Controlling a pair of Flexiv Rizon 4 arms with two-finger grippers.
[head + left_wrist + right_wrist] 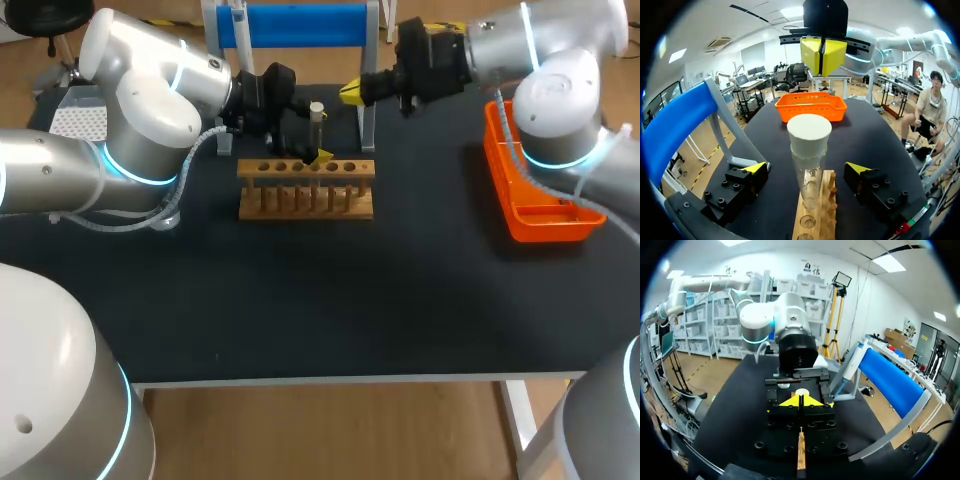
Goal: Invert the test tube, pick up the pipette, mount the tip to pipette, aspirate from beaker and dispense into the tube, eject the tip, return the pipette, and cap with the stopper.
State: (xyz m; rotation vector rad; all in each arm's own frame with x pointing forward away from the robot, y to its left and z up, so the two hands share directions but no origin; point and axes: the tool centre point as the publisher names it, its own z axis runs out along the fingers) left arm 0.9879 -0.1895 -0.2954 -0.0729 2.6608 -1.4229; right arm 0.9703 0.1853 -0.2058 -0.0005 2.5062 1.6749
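Head view, bench inventory.

1. Test tube [317,125]: upright in a far hole of the wooden rack [306,190], left of the table's [330,300] middle. A pale stopper [809,131] sits in its mouth. Whether it is pressed fully home cannot be told.
2. Left gripper [807,169]: released. Its fingers stand wide on either side of the tube, with clear gaps in the left wrist view. It touches nothing.
3. Right gripper [352,93]: clenched tip to tip on nothing visible. It hangs just right of and beyond the stopper, higher than the tube's top.
4. Orange tray [540,215]: right side of the table, well apart from the rack.
5. Blue stand [292,25]: far edge, behind the rack.

Status, as a judgement: with the tube plugged, the capping step looks done or nearly done.

Hazards:
- Either left finger could clip the glass if that arm leaves sideways rather than straight back. That would tilt the tube in its hole or drag the rack.
- An off-centre press by the right tips could skid off the stopper and lever the tube over.
- The two grippers are close, so moving both at once risks contact between them.
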